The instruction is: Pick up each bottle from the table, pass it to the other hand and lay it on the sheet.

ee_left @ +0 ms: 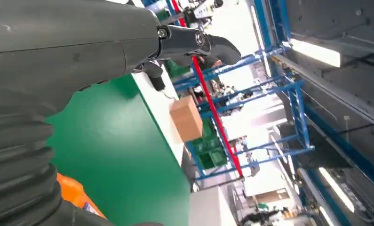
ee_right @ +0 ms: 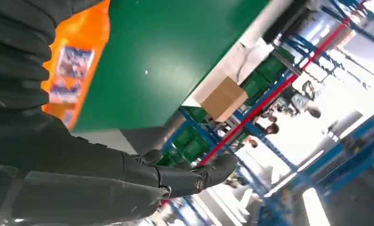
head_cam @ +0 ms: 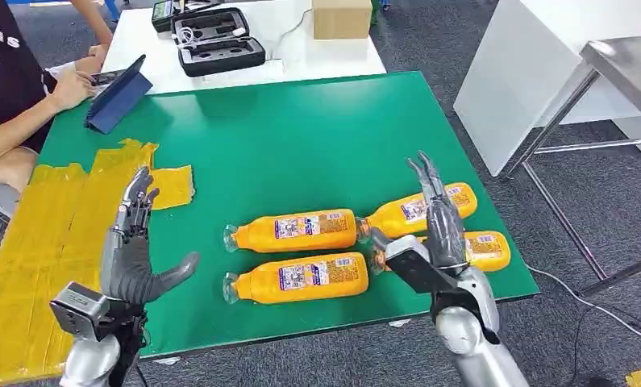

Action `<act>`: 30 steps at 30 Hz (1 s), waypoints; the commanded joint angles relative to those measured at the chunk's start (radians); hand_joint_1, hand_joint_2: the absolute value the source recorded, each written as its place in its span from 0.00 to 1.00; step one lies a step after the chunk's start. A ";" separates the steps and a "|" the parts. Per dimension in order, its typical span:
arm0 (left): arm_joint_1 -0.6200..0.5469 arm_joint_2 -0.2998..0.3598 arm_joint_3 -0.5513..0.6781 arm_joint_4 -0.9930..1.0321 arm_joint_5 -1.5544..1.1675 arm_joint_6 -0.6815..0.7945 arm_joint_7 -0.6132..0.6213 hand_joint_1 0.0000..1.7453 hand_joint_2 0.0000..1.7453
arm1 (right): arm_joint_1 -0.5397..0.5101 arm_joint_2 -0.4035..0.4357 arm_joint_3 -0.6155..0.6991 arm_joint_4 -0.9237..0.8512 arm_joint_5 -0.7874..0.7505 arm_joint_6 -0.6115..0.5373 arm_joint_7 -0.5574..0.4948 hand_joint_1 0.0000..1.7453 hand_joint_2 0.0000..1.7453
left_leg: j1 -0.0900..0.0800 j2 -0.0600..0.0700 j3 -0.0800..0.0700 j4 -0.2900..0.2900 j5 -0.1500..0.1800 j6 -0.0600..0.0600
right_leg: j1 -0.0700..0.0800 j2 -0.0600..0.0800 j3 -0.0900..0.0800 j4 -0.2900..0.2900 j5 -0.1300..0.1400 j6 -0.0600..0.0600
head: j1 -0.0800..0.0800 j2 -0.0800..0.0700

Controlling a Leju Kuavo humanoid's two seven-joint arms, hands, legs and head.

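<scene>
Hovering over the green counter point(head_cam: 301, 129), both hands with fingers spread wide and holding nothing: right hand point(head_cam: 438, 230) above four orange bottles point(head_cam: 297, 231) clustered at about five o'clock, left hand point(head_cam: 135, 242) waiting at eight o'clock beside the yellow sheet point(head_cam: 35, 242). Risking, by the look of it, nudging tightly packed neighbours off the near edge, or fumbling the handover.

grey carpet floor point(head_cam: 430, 355), white table point(head_cam: 333, 56), blue racks point(ee_left: 288, 94)
</scene>
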 commanded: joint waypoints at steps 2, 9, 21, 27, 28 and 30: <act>-0.093 -0.028 -0.007 0.058 0.015 -0.057 0.012 0.00 1.00 | -0.332 -0.059 0.262 0.331 0.201 0.142 0.043 0.00 1.00 | 0.001 0.002 0.005 0.000 -0.001 0.000 | 0.000 0.004 0.005 0.000 0.000 -0.001 | 0.000 0.000; -0.117 -0.030 -0.028 0.087 0.031 -0.073 0.016 0.00 1.00 | -0.436 -0.018 0.387 0.488 0.291 0.154 0.060 0.00 1.00 | 0.001 0.001 0.008 0.000 0.000 0.000 | 0.000 0.003 0.007 0.000 -0.001 -0.001 | 0.000 0.000; -0.118 -0.030 -0.029 0.089 0.031 -0.073 0.016 0.00 1.00 | -0.444 -0.012 0.393 0.503 0.293 0.148 0.065 0.00 1.00 | 0.000 -0.002 0.004 0.000 0.001 0.000 | 0.000 0.000 0.005 0.000 -0.001 -0.001 | 0.000 0.000; -0.123 -0.030 -0.032 0.094 0.038 -0.078 0.020 0.00 1.00 | -0.469 -0.002 0.419 0.533 0.303 0.153 0.068 0.00 1.00 | 0.000 -0.002 0.004 0.000 0.001 0.000 | 0.000 0.000 0.005 0.001 -0.001 -0.001 | 0.000 0.000; -0.128 -0.032 -0.034 0.101 0.040 -0.080 0.020 0.00 1.00 | -0.482 0.010 0.429 0.553 0.303 0.155 0.069 0.00 1.00 | 0.000 -0.001 0.003 0.000 0.002 0.000 | 0.000 0.001 0.003 0.000 0.000 0.000 | 0.000 0.000; -0.136 -0.032 -0.036 0.110 0.044 -0.083 0.021 0.00 1.00 | -0.506 0.030 0.444 0.597 0.297 0.160 0.064 0.00 1.00 | 0.000 -0.001 0.007 0.001 -0.001 -0.001 | 0.000 0.002 0.007 0.001 -0.002 -0.001 | 0.000 0.000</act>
